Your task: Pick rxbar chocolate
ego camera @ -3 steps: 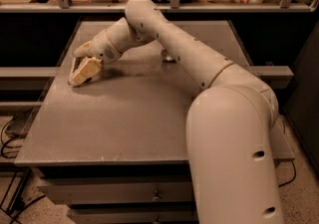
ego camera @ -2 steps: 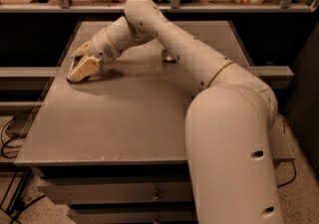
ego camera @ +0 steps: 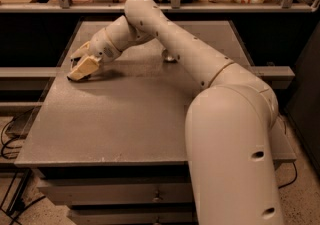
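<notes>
My gripper (ego camera: 80, 64) is at the far left of the grey table (ego camera: 130, 119), low over its surface near the left edge. Its two tan fingers (ego camera: 84, 68) are closed. The rxbar chocolate is the dark object between the gripper's fingertips. The arm reaches from the lower right across the table to the gripper.
A silver can (ego camera: 170, 58) stands at the middle back of the table, partly hidden behind the arm. A shelf with a rail (ego camera: 210, 5) and packages runs along the back. Low ledges flank the table left and right.
The gripper has barely moved; it stays low at the table's left side.
</notes>
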Controlling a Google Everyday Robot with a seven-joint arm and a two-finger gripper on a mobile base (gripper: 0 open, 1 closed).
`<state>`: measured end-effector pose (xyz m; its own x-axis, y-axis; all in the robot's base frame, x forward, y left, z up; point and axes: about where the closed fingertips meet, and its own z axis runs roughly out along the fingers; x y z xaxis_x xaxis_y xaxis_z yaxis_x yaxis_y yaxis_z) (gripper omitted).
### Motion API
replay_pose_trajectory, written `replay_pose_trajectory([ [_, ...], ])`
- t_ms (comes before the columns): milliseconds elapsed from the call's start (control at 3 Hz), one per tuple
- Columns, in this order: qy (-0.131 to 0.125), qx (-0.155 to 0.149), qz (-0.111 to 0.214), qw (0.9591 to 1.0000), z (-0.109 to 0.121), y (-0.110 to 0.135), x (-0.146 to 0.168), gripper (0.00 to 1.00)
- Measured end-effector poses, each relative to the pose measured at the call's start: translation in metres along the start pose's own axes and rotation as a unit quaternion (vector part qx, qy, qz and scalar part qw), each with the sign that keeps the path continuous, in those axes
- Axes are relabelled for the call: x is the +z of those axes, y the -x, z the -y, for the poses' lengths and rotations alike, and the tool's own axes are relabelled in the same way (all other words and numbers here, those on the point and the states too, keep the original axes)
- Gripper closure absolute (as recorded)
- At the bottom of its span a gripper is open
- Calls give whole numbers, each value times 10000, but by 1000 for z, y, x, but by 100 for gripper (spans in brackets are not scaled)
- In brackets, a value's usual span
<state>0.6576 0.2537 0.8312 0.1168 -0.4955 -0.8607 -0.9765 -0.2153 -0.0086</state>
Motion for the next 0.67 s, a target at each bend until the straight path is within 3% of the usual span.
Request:
replay_pose_trajectory([
  [333,-1,-1,-1,10000,0,0,0,100],
  [667,-449,-370,-141,9982,-5,33,-58,100],
])
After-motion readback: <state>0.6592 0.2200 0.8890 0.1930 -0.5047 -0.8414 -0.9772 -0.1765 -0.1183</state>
